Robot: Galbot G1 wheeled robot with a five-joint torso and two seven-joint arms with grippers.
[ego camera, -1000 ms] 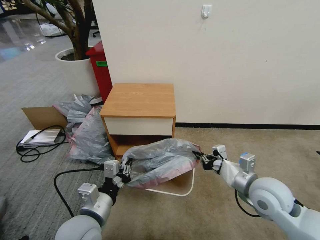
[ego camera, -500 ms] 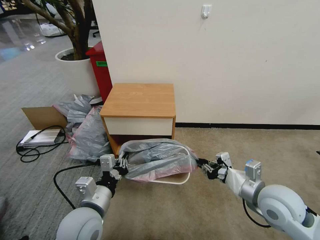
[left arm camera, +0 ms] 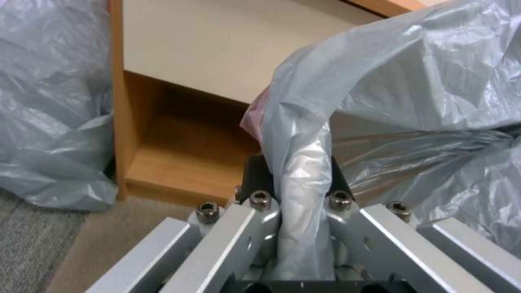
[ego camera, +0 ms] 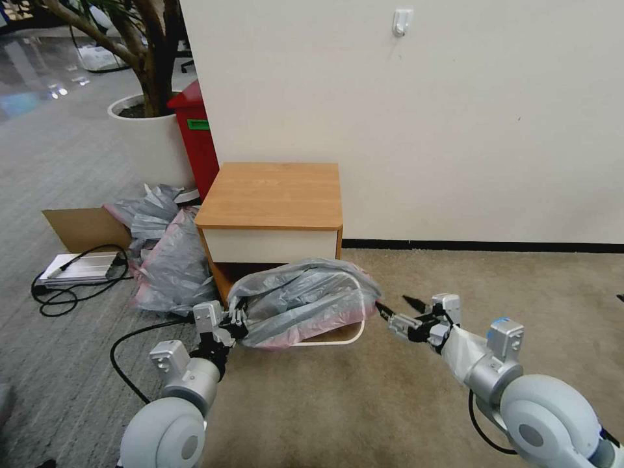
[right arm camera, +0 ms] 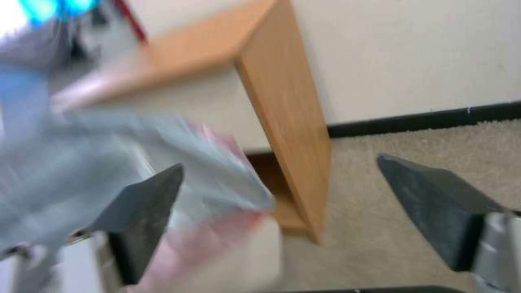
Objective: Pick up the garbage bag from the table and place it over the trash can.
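- Clutter on the robot's far left: a cardboard sheet (ego camera: 81, 227), a heap of grey bags (ego camera: 169, 263), a white planter (ego camera: 153, 140) and a red bin (ego camera: 195, 140), all apart from the task's things.
- Left gripper (ego camera: 239, 323) sits low at the left end of the garbage bag (ego camera: 302, 302). The left wrist view shows its fingers (left arm camera: 260, 203) clamped on a twisted fold of the grey film (left arm camera: 304, 191), so this arm holds the bag.
- The bag is off the table (ego camera: 273, 195), whose orange-brown top is bare. It lies draped and crumpled across the trash can (ego camera: 351, 336), which stands on the carpet just in front of the table. Only the can's front rim and right corner peek out under the pink-red edge.
- The bag's long axis runs left to right, from the left gripper toward the right one.
- Right gripper (ego camera: 403, 312) hovers just beside the bag's right end, jaws spread wide and holding nothing. In the right wrist view the two dark fingertips (right arm camera: 146, 211) stand well apart, with the bag's pink rim (right arm camera: 217, 228) ahead and toward one side of the gap.
- Judgement: the bag covers the can but does not look properly fitted round the rim. The loose right end lies to the left of the empty right gripper, which is the nearer arm to it.
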